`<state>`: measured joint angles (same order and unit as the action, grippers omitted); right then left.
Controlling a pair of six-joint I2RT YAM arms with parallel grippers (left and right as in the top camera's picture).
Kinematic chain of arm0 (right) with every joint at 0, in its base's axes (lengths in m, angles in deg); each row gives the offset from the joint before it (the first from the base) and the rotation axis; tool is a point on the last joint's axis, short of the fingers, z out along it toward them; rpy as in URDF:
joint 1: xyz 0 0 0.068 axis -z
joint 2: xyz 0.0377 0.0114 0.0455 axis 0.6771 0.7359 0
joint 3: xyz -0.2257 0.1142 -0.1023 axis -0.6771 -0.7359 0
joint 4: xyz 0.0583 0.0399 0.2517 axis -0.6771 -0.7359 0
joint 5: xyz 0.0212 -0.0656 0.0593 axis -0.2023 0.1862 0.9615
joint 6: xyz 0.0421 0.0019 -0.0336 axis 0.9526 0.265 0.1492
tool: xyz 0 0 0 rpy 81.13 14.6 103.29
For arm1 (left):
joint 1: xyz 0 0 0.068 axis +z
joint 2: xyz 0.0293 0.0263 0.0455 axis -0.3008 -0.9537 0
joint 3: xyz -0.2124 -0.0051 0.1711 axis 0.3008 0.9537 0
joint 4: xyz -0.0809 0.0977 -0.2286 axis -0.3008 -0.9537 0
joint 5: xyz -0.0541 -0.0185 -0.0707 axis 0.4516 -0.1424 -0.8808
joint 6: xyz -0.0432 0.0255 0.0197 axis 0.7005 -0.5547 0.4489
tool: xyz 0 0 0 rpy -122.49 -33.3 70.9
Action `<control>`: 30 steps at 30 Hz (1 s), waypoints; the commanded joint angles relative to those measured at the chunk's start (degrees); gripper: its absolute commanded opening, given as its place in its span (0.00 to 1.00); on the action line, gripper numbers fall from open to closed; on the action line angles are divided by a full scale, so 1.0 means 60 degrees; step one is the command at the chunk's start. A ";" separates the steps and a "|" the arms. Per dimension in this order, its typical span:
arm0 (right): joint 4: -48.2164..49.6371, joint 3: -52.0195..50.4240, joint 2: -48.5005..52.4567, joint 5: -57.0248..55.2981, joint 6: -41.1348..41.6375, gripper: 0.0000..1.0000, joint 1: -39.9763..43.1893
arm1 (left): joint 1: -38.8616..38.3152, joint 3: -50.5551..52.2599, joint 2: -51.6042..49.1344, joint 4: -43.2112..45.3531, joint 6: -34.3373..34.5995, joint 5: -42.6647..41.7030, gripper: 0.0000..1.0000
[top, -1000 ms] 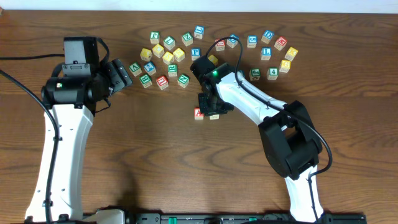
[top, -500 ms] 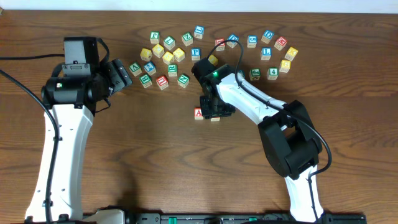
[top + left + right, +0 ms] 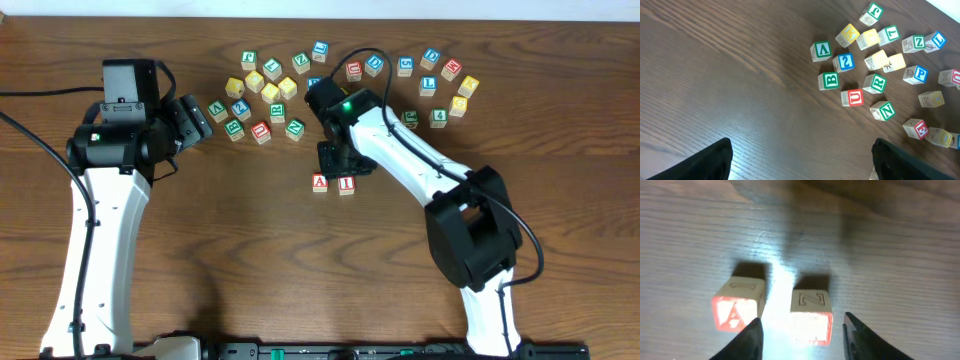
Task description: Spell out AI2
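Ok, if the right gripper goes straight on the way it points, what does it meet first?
Probably the I block, which lies within the span of the open right gripper, beside the A block. Depth is unclear: the fingers might straddle it and meet the table.

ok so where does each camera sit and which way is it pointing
overhead: fixed above the table, looking straight down; both arms show, plus the A block and I block.
left wrist: on the left gripper, angled down at the loose blocks; only its two fingertips show.
right wrist: on the right gripper, looking down close at the table; its fingertips flank the I block.
shared: overhead and right wrist both show A and I side by side.
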<state>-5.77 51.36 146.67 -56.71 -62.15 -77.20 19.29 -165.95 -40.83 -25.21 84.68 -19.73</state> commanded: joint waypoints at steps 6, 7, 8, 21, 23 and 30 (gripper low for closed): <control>-0.0080 0.1271 -0.1308 0.0106 -0.1206 0.61 0.0554 | 0.0033 -0.0040 -0.0073 0.0120 -0.0025 0.0164 0.88; -0.0157 0.1537 -0.1308 0.0127 -0.1326 0.62 0.0612 | 0.0033 -0.0040 -0.0073 0.0160 -0.0058 0.0204 0.88; -0.0291 0.1967 -0.1300 0.0138 -0.1453 0.63 0.0703 | 0.0033 -0.0040 -0.0073 0.0215 -0.0058 0.0331 0.88; 0.0605 0.3949 -0.1169 0.0135 -0.1836 0.65 0.1024 | 0.0033 -0.0040 -0.0073 0.0401 -0.0058 0.0379 0.88; 0.0674 0.3945 -0.1144 0.0135 -0.1836 0.65 0.0954 | 0.0033 -0.0040 -0.0073 0.0372 -0.0058 0.0379 0.88; 0.0732 0.3945 -0.1122 0.0131 -0.1643 0.66 0.0820 | 0.0033 -0.0033 -0.0073 0.0368 -0.0058 0.0379 0.88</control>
<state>-1.42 74.00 140.37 -56.06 -72.31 -71.70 19.29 -165.95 -40.83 -22.96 84.48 -18.22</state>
